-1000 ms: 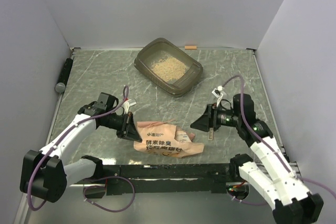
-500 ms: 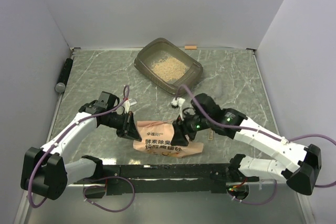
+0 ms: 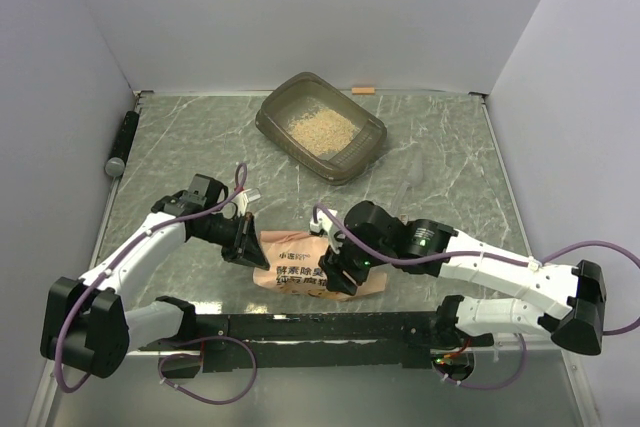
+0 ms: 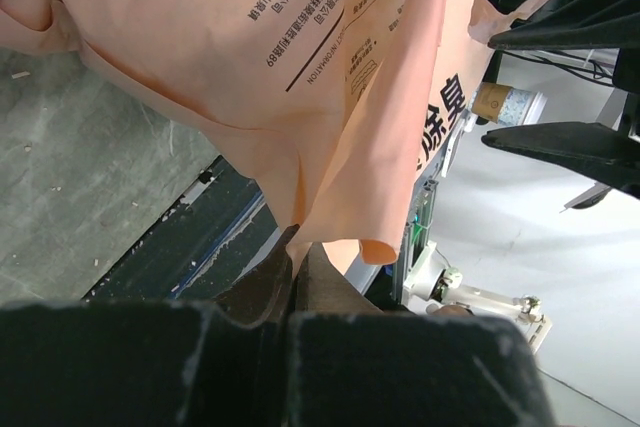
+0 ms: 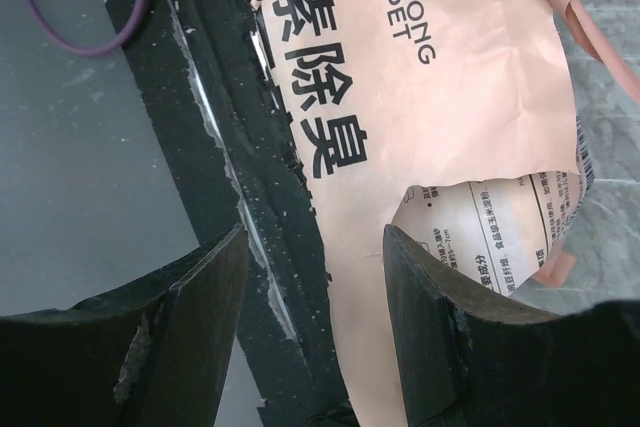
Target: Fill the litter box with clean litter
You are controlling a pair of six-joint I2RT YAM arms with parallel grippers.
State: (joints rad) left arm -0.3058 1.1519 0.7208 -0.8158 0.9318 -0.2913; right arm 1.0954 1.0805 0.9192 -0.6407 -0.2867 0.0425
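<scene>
Top external: bag (image 3: 292, 269) crumpled, perhaps empty.

Bag (image 3: 300, 273) is showing salmon-pink with dark printed characters; box (image 3: 340, 169) is looking grey-brown, litter (image 3: 318, 127) pale tan; table (image 3: 190, 147) is showing grey-green marble veining; arms (image 3: 130, 257) are showing white and black.

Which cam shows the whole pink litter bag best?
Top external: nearly all of the pink bag shows, outline included, though the right gripper covers part. Left wrist gives only a close-up of its pinched edge and small print. Right wrist shows one printed panel between open jaws.
</scene>
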